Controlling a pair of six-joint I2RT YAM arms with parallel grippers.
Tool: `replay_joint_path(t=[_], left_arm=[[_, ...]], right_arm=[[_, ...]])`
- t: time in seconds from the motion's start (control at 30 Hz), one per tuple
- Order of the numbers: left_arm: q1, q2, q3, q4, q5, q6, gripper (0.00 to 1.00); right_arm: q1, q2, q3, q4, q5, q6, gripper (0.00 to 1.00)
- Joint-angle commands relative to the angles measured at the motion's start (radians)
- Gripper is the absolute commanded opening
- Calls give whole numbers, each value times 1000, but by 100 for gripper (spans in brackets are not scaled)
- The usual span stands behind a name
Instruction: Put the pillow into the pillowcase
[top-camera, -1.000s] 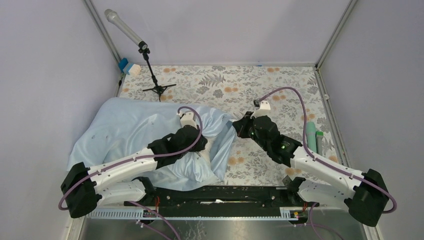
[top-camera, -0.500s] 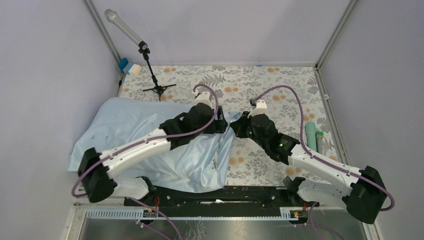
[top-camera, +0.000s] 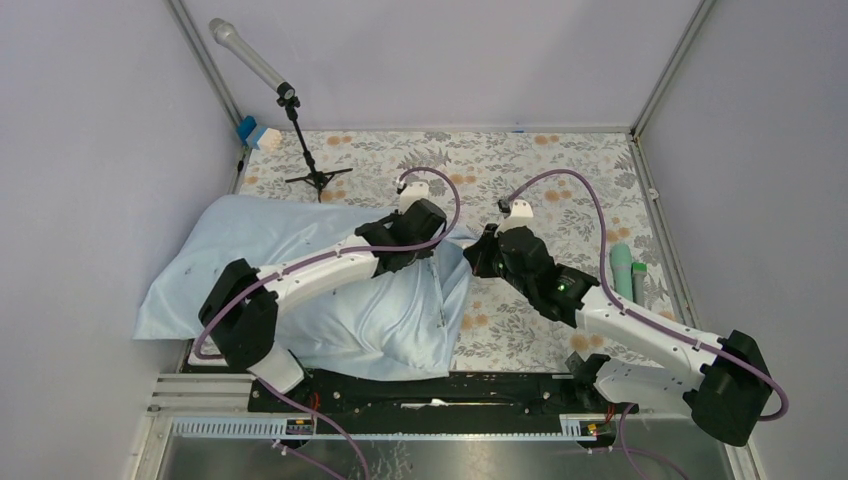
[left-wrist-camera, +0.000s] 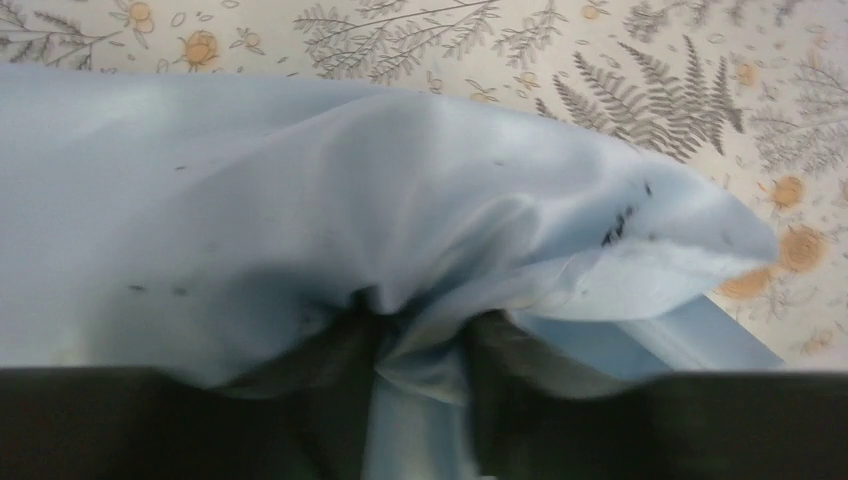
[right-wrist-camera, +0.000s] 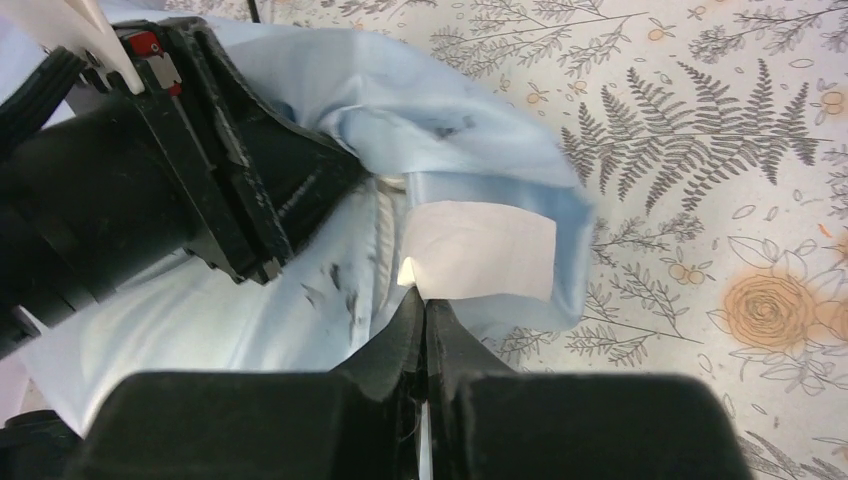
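Observation:
The light-blue pillowcase (top-camera: 300, 270) lies plump on the left of the table. The pillow is hidden inside it; only a thin cream strip (right-wrist-camera: 383, 235) shows at the opening in the right wrist view. My left gripper (top-camera: 438, 240) is at the pillowcase's right end, and a bunched fold of the blue cloth (left-wrist-camera: 300, 200) sits between its fingers (left-wrist-camera: 420, 320). My right gripper (top-camera: 473, 256) is just to its right. It is shut (right-wrist-camera: 424, 298) on a white label (right-wrist-camera: 480, 250) at the opening. The left gripper's black body fills the upper left of the right wrist view.
The grey floral tablecloth (top-camera: 540, 170) covers the table. A microphone stand (top-camera: 300, 130) and a blue-and-white block (top-camera: 258, 135) are at the back left. A green cylinder (top-camera: 622, 272) lies by the right wall. The black base rail (top-camera: 430, 390) runs along the near edge.
My left arm has swung from low on the pillowcase toward the back, to its open end next to the right gripper. The cloth now lies smoother. The right gripper has hardly moved.

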Motion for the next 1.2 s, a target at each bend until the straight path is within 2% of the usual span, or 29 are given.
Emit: replay_joint_path(t=[0.0,0.07,0.17,0.37,0.6,0.7,0.9,1.0,1.1,1.17], left_arm=[[63,-27,-44,60,-30,57,11],[73,-58,-50,92,58,71,0],[87,-70,-40,94,220,74,0],[88,-179,-98,122,515,-30,0],[90,-247,-236,196,692,-104,0],[96,-232,-284,242,710,-116,0],[143,-43,-263,418,782,-120,0],[164,102,-148,425,771,-89,0],[205,225,-32,401,742,-60,0],[239,268,22,395,738,-49,0]], right_arm=[[-9,-8,78,-43,76,-32,0],[-10,3,88,-46,82,-37,0],[-13,30,131,-58,90,-52,0],[-88,113,262,-81,82,-105,0],[-122,215,390,-90,74,-157,0],[-122,226,416,-97,50,-163,0],[-118,156,408,-112,-45,-137,0],[-66,99,378,-125,-126,-110,0],[31,60,324,-144,-108,-100,0],[40,36,245,-126,-122,-62,0]])
